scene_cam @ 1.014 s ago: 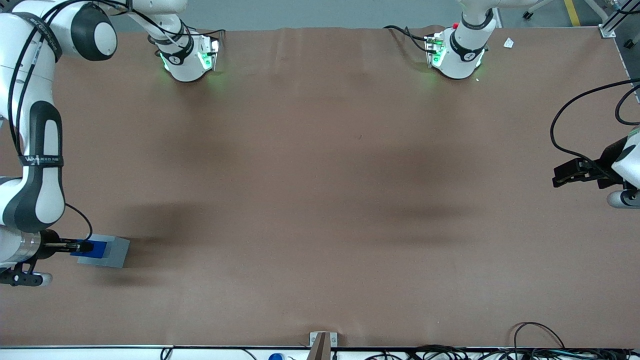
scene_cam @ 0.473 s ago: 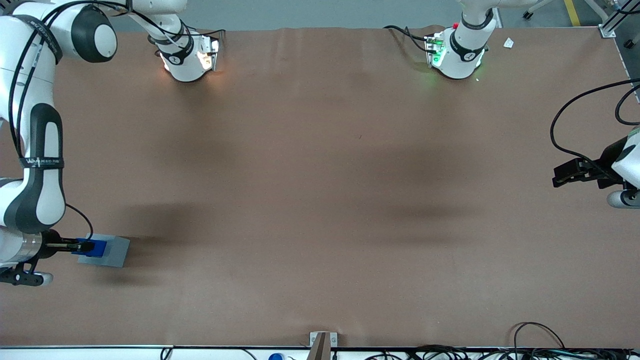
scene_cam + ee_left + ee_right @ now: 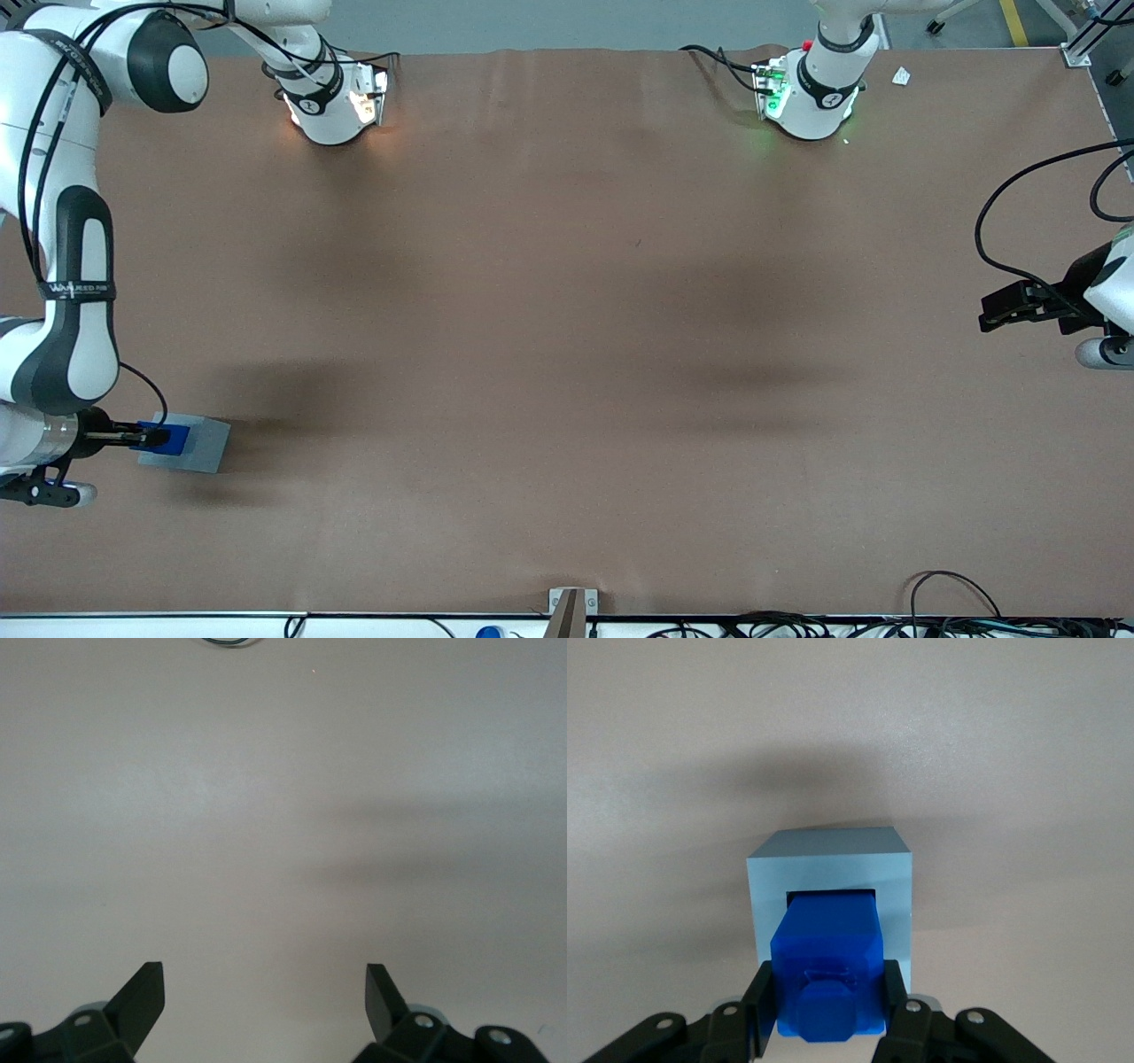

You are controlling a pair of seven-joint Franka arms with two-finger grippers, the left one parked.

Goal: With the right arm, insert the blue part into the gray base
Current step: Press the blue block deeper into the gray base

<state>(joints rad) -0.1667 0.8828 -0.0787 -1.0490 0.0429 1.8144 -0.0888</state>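
Note:
The gray base (image 3: 202,446) sits on the brown table near the working arm's end, fairly near the front camera. The blue part (image 3: 168,439) stands in the recess of its top, partly sunk in. In the right wrist view the blue part (image 3: 828,943) enters the square opening of the gray base (image 3: 829,870). My right gripper (image 3: 156,437) is shut on the blue part, one finger (image 3: 764,1001) on each side of it. The right arm (image 3: 66,292) reaches down from its base farther from the front camera.
The brown table (image 3: 567,354) spreads wide toward the parked arm's end. Two arm bases (image 3: 332,102) stand along the table edge farthest from the front camera. Cables (image 3: 957,611) and a small bracket (image 3: 571,602) lie at the nearest edge.
The blue part has sunk a little lower into the gray base, with the gripper still on it. The light at the working arm's base turned from green to orange.

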